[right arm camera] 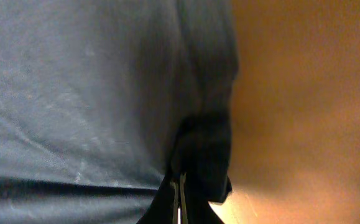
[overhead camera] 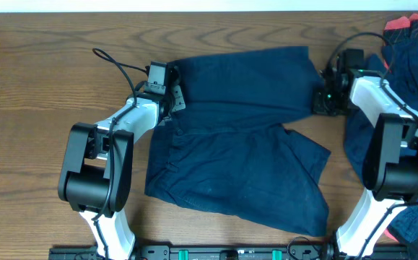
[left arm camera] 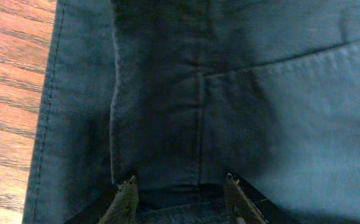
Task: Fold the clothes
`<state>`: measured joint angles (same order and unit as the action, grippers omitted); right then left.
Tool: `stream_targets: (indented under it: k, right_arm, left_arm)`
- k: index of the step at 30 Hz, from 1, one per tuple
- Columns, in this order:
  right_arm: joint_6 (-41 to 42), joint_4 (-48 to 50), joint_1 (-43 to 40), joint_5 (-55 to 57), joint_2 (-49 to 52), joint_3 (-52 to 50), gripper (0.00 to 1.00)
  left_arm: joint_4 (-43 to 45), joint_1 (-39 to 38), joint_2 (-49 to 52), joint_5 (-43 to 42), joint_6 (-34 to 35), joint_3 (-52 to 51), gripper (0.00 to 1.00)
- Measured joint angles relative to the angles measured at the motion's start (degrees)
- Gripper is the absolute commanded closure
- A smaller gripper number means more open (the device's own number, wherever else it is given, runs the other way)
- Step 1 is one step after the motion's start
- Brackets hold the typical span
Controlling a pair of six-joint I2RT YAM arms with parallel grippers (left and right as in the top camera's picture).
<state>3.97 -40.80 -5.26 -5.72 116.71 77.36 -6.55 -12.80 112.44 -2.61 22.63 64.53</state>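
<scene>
The navy-blue shorts lie spread in the middle of the wooden table, with the far leg laid across the top. My left gripper sits at the shorts' far left edge. In the left wrist view its fingers are spread apart over the seamed fabric, which lies between them. My right gripper is at the right end of the far leg. In the right wrist view its fingers are pressed together on a dark fold of the shorts.
More navy garments with a red piece are piled at the right edge of the table, behind my right arm. A black cable loops over the table left of my left gripper. A rail runs along the front edge.
</scene>
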Motion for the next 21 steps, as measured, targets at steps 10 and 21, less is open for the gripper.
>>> stream_targets:
  k: [10,21]
  right_arm:
    - [4.7,-11.8,-3.0,11.5,-4.7,-0.3,0.83]
    - [4.0,-12.9,-2.8,7.6,-8.5,-0.3,0.8]
  left_arm:
    - [-0.5,0.0,-0.1,-0.2,0.0,0.1,0.52]
    - [-10.1,2.5,-6.7,0.5,-2.1,-1.2,0.41]
